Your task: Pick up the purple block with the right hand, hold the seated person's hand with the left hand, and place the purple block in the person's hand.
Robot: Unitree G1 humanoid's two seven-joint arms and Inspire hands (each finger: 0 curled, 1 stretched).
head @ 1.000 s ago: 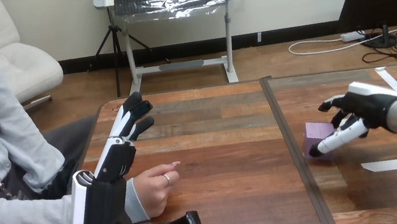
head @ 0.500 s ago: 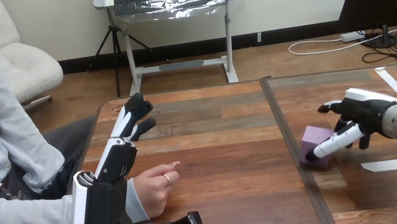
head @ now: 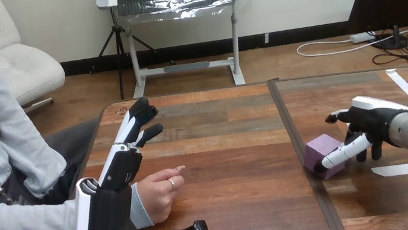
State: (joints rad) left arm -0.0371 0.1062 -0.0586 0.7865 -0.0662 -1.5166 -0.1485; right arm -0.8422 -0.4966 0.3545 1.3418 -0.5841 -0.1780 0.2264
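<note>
The purple block sits tilted just right of the table's centre seam. My right hand is against its right side, thumb laid along the block's front edge and the other fingers hanging to the right of it. At the left, my left hand stands open, its fingers pointing straight away from me and its thumb spread low toward the front edge. The person's hand rests loosely curled on the table between those fingers and the thumb, its wrist hidden behind my palm. I cannot tell whether they touch.
The wooden table has a dark seam down its middle. White tape strips lie on the right half, one near my right hand. The person sits at the left edge.
My right hand has come down and toward me with the purple block, which shifted left and forward and now sits tilted. The left hand and the person's hand have stayed put.
</note>
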